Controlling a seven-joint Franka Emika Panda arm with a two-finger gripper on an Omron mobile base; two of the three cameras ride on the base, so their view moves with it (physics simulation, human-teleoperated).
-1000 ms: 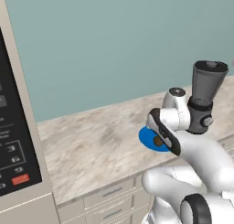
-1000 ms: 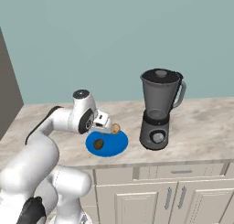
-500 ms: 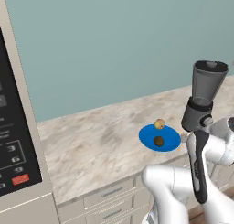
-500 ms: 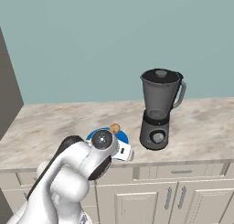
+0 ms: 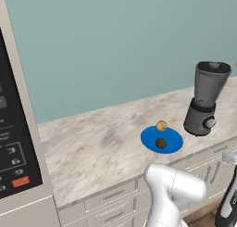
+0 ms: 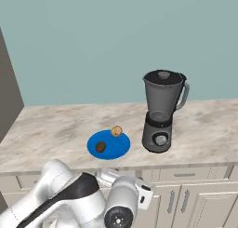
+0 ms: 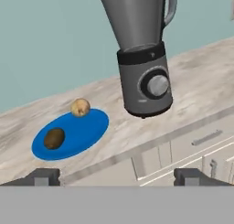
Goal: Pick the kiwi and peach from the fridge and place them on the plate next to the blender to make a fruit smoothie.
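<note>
Gripper (image 7: 117, 177): jaws spread wide, nothing between them; two dark fingertips (image 7: 43, 176) rise at the bottom of the hand view, one far to each side; it sits low, in front of the counter edge, well apart from the fruit
Arm: white link low before the cabinets in the left base view; white and dark links folded low at the front of the right base view
Plate (image 5: 172, 139) (image 6: 117, 146) (image 7: 89, 127): bright blue, round, flat on the counter; just beside the blender, not touching its base
Kiwi (image 5: 160, 143) (image 6: 100, 147) (image 7: 54, 138): dark brown oval; lies on the plate, on the side nearer the counter's front edge
Peach (image 5: 161, 125) (image 6: 116, 131) (image 7: 80, 107): orange-tan ball; rests at the plate's back rim, toward the wall; near the kiwi, apart from it
Blender (image 5: 205, 105) (image 6: 161, 112) (image 7: 144, 54): dark grey, upright; smoky jar on a rounded base, lid on; silver knob faces the counter front
Counter (image 5: 92, 147) (image 6: 51, 129) (image 7: 201, 86): pale marbled stone; runs along a teal wall
Drawers (image 5: 106, 198) (image 6: 186, 176): cream fronts with bar handles under the counter
Microwave (image 5: 18, 129): tall, cream, black keypad panel; at the left of the left base view
Fridge: cannot tell from these views
</note>
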